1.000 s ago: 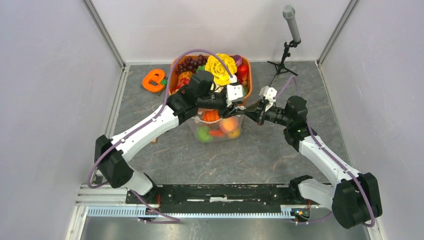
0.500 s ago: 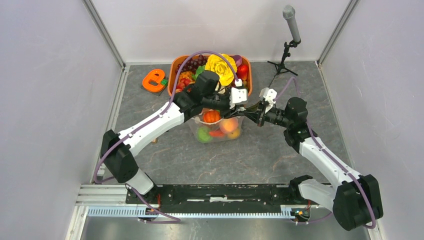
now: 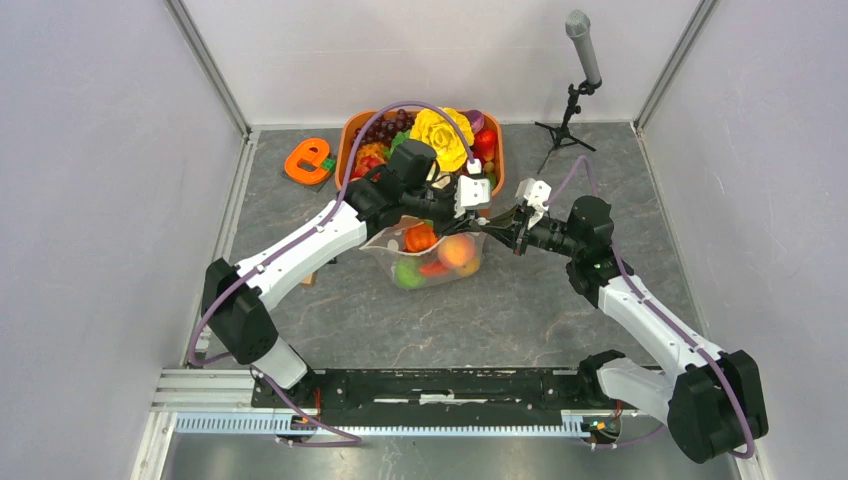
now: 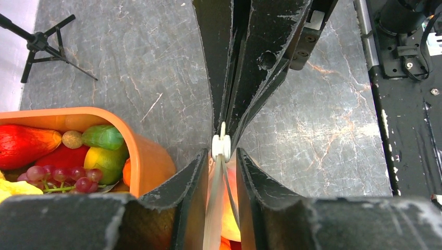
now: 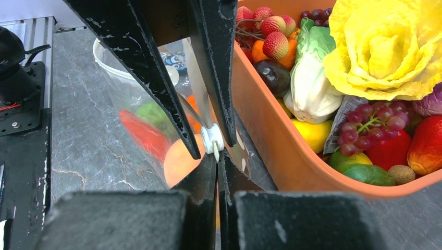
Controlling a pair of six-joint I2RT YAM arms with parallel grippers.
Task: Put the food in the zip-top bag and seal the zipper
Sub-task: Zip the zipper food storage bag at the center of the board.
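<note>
Landmark: orange rectangular plastic tub (image 5: 271,156), standing on the grey marbled tabletop (image 3: 500,320).
Bag: clear dotted zip-top bag (image 3: 380,248), just on the near side of the tub. Its mouth edge is uppermost and held up. I cannot tell whether its bottom rests on the tabletop.
Food: glossy toy food (image 3: 457,250) in peach, orange, green and red, lying inside the bag below the tub's near wall.
Zipper: whitish zipper strip (image 4: 215,198) runs roughly along the tub's near wall. A small white slider piece (image 4: 221,147) sits at the end by the tub's near right corner.
Right claw (image 5: 216,156): fingers pressed together, pinching the zipper strip's end off the tub's near right corner.
Left claw (image 4: 221,156): fingers a narrow gap apart, astride the strip at that same corner. I cannot tell whether the pads bear on it.
Step (judged): loading looks done and sealing is in hand. How much of the strip is closed cannot be read.
Next (judged): right claw anchors the end. Left claw should squeeze and travel along the strip toward the tub's near left corner, keeping the edge taut.
Risk (judged): a slack bag could buckle and let the strip slip out.
</note>
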